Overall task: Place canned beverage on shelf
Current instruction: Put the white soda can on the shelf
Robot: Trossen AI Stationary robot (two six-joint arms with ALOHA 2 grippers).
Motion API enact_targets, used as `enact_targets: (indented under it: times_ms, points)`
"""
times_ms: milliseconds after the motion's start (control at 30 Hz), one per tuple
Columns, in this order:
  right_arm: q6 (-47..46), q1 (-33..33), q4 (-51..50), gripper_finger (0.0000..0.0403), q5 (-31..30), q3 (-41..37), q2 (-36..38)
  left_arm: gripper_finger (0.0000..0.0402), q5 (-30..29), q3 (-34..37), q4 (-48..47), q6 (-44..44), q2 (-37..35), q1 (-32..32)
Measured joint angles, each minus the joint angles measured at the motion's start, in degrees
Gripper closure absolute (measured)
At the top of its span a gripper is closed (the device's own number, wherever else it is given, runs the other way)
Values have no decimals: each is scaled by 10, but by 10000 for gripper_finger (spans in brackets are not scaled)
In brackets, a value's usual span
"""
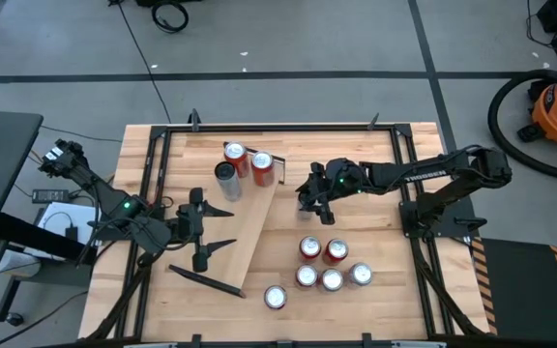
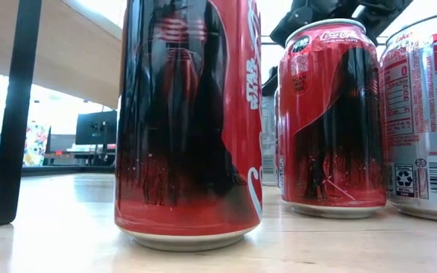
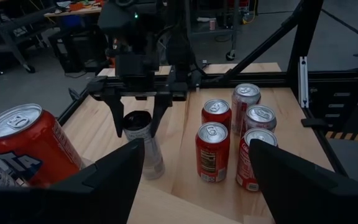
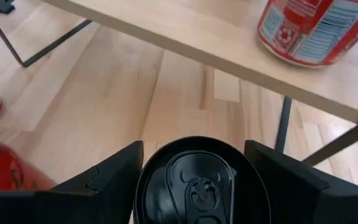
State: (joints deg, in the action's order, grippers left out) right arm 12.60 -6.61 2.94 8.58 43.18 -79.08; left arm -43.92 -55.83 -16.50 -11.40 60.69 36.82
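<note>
Right wrist view: the right gripper (image 4: 191,149) has its fingers apart around a black-topped silver can (image 4: 194,186) on the table, beside the shelf (image 4: 185,37). I think it must open next, letting go of the can. The left gripper (image 1: 204,227) waits, fingers apart.

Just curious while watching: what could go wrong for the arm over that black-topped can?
The right gripper sits over the black-topped can, which stands close to the shelf, so raising it could clip the plank's edge. A red can already stands near that edge and might get knocked over when the new one arrives.
</note>
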Motion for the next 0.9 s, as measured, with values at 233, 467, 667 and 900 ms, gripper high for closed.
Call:
enact_targets:
  times_ms: [233, 467, 667, 900]
  points:
    - [4, 2, -12, 69, -29, 12, 1, 100, 0, 0, 0, 0, 0, 0]
    - [10, 25, -74, 50, -62, 70, 1, 100, 0, 0, -1, 0, 0, 0]
    - [10, 59, -139, 50, -130, 86, 1, 100, 0, 0, -2, 0, 0, 0]
    - [9, 84, -179, 50, -236, 85, 1, 100, 0, 0, -1, -1, 1, 0]
